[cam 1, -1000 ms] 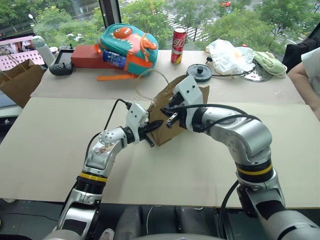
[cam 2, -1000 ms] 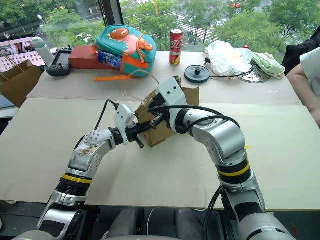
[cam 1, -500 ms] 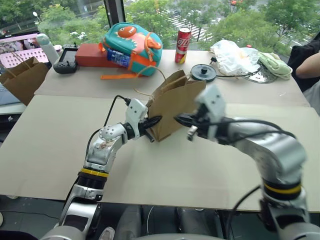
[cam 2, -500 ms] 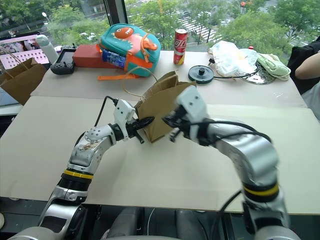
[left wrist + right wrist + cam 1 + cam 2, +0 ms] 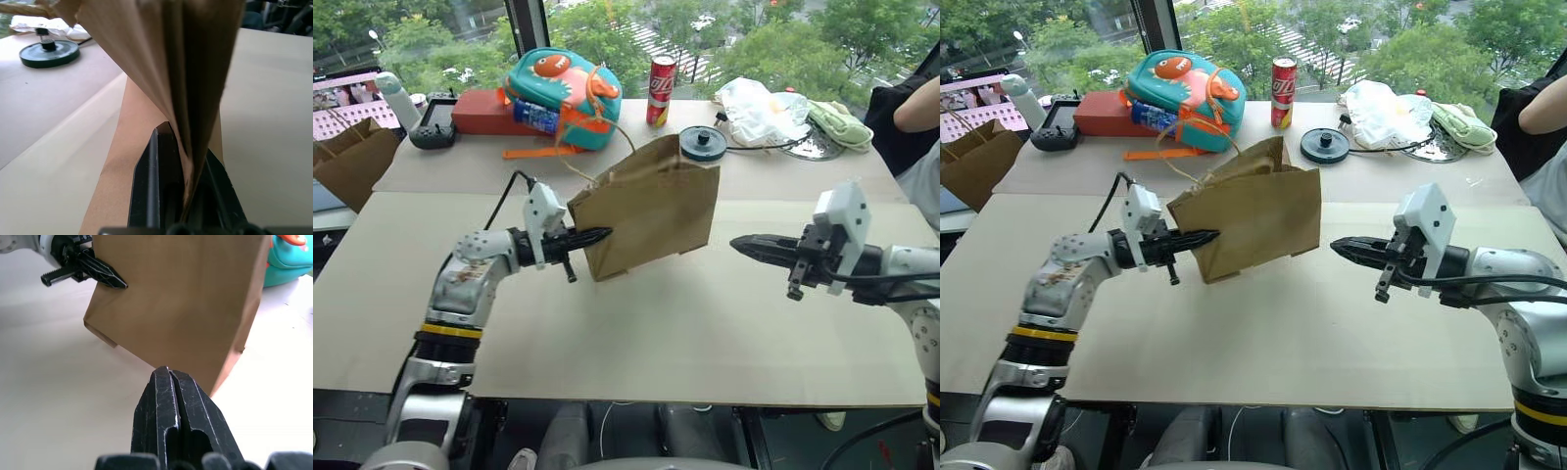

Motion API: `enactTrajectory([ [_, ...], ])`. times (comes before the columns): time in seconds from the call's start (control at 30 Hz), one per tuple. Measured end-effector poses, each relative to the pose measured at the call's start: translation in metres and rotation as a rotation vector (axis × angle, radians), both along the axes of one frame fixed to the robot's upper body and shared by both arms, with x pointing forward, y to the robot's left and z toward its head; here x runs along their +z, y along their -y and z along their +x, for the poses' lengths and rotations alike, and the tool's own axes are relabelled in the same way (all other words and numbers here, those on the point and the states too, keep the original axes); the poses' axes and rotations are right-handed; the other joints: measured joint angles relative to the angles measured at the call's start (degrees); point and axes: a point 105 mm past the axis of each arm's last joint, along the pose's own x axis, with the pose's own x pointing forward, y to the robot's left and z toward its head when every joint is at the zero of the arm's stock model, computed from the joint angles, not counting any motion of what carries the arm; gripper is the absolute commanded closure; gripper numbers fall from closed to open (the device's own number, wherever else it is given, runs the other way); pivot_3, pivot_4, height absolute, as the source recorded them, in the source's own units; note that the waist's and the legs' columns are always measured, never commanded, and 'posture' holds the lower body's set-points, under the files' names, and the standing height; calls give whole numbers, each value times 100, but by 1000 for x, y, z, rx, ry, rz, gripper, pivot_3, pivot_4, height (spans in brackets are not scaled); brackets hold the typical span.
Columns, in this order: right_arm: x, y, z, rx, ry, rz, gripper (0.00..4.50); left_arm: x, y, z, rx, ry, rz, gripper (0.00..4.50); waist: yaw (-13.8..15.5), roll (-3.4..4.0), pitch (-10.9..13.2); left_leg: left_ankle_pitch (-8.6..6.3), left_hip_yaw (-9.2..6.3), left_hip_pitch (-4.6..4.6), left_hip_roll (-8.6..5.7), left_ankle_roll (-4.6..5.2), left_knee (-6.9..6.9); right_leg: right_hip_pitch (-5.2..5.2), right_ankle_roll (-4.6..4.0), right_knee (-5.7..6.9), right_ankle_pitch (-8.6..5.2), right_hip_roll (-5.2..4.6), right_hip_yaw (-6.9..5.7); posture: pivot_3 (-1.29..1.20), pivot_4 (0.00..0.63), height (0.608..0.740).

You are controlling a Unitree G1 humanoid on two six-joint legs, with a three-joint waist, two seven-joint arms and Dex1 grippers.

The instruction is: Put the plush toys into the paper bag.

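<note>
We are logging, at the centre of the frame, the paper bag [image 5: 651,215], plain brown kraft with thin twine handles, hanging tilted and lifted off the counter [image 5: 636,333]. We are seeing the left gripper [image 5: 592,236] reaching in from the left of the frame, its black fingers clamped together on the bag's side edge; in the left wrist view the folded paper [image 5: 186,88] is sitting pinched between the fingers [image 5: 154,191]. At the right of the frame the right gripper [image 5: 749,245] is hovering well apart from the bag, fingers pressed together on nothing and pointing toward it. We cannot tell whether the plush toys are sitting inside the bag, as its interior is hidden. Along the upper part of the frame we are listing a teal dinosaur backpack [image 5: 566,86], a red drink can [image 5: 661,90], a black round disc [image 5: 703,142], a crumpled white plastic bag [image 5: 759,108], and at the upper left a darker brown paper bag [image 5: 352,162].
</note>
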Motion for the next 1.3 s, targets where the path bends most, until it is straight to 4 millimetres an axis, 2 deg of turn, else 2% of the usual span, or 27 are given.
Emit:
enactTrajectory([
  [0.13, 0, 9, -3, 4, -8, -3, 4500, 3, -7, -12, -115, 4, 59, 4420, 35, 0, 0, 0, 0, -1, -1, 0, 1, 3, 0, -5, 0, -2, -2, 0, 150, 733],
  [0.27, -2, 11, -1, 1, -15, 6, 4500, -1, -4, -16, -193, 7, 80, 4420, 31, 0, 0, 0, 0, 0, 0, 0, 4, 3, 0, -2, 0, -1, -2, 0, 150, 733],
  [0.5, -2, 10, -3, 11, -22, 19, 4500, -19, 4, -14, -299, 44, 133, 4420, 30, 0, 0, 0, 0, -1, 0, 0, 5, 2, -1, 0, 0, 0, -2, 0, 150, 733],
  [0.73, -3, 6, -8, 16, -22, -2, 4500, -34, 4, -7, -289, 36, 162, 4420, 27, 0, 0, 0, -1, -2, 0, 1, 6, 2, 0, 6, 0, 0, -2, 0, 150, 733],
  [0.87, -5, 6, -7, 3, -26, -3, 4500, -35, 4, -5, -277, 37, 171, 3423, 30, 0, 0, 0, -2, -2, -1, 1, 11, 3, 0, 9, 0, 0, -1, 0, 150, 733],
  [0.9, -5, 6, -7, 1, -26, -3, 4500, -35, 4, -5, -274, 34, 169, 2931, 30, 0, 0, 0, -2, -1, -1, 1, 12, 4, 0, 9, 0, 0, -2, 0, 150, 733],
  [1.03, -6, 6, -7, 1, -29, -5, 4500, -37, 4, -4, -257, 10, 165, 1629, 25, 0, 0, 0, -2, -1, -1, 1, 12, 4, 0, 10, 0, 0, -2, 0, 150, 733],
  [1.17, -7, 5, -7, 6, -36, -16, 4500, -33, 0, -8, -246, -23, 179, 1629, 13, 0, 0, 0, -2, -1, 0, 1, 11, 2, 0, 12, 0, 1, -1, 0, 150, 733],
  [1.3, -9, 4, -6, 10, -44, -23, 4500, -18, -6, -12, -225, -35, 171, 1629, 6, 0, 0, 0, -2, 0, 1, 1, 12, 2, 0, 12, -1, 1, -2, 0, 150, 733],
])
